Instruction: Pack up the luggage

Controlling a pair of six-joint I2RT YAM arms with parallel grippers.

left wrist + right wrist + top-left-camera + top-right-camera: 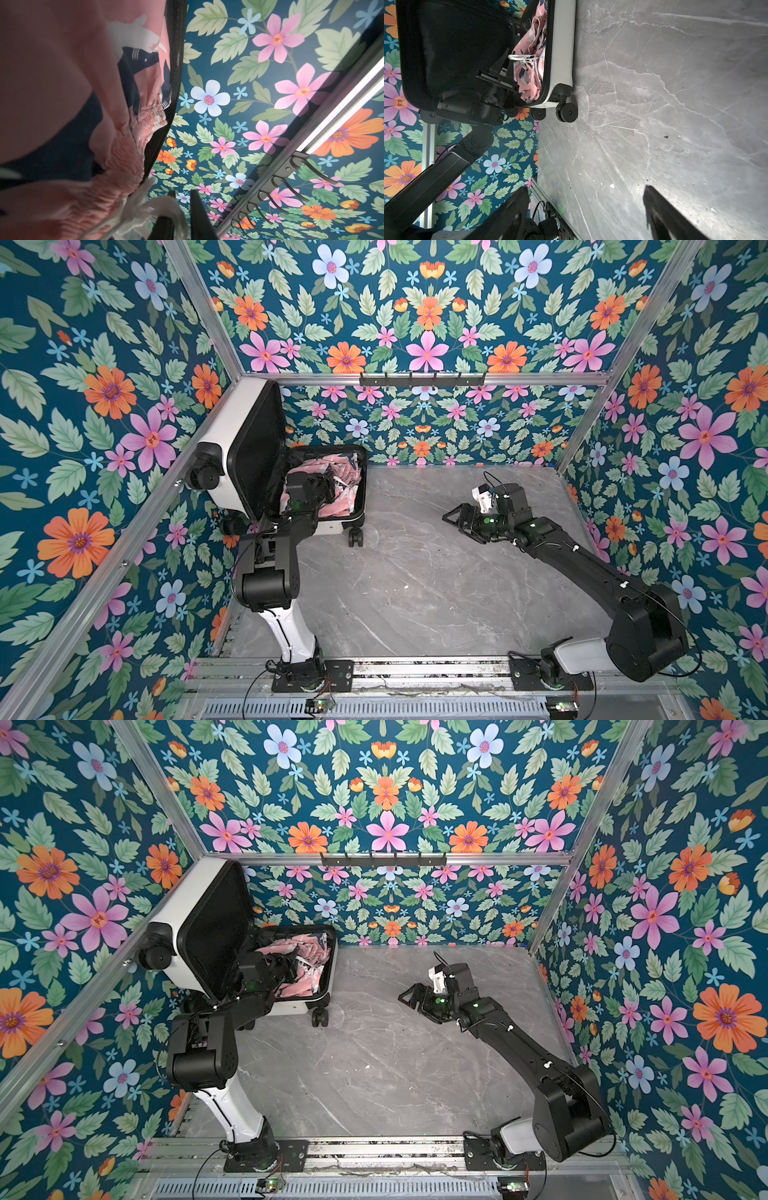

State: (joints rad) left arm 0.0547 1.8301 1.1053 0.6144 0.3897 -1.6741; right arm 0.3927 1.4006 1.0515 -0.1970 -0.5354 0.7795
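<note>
Pink shark-print clothing (328, 472) already lies in the luggage (218, 464), open at the table's (415, 593) far left corner, left gripper (182, 192) barely parted beside the drawstring (145, 199), right gripper (587, 207) spread wide and empty, so closing the lid (257, 439) seems what remains.

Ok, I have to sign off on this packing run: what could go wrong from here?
1. The white drawstring of the pink shark-print garment lies across a finger of the left gripper, inside the small white hard-shell suitcase; pulling out may snag it and drag the garment along.
2. The garment bulges against the black zipper band, so the lid might pinch fabric when closing.
</note>
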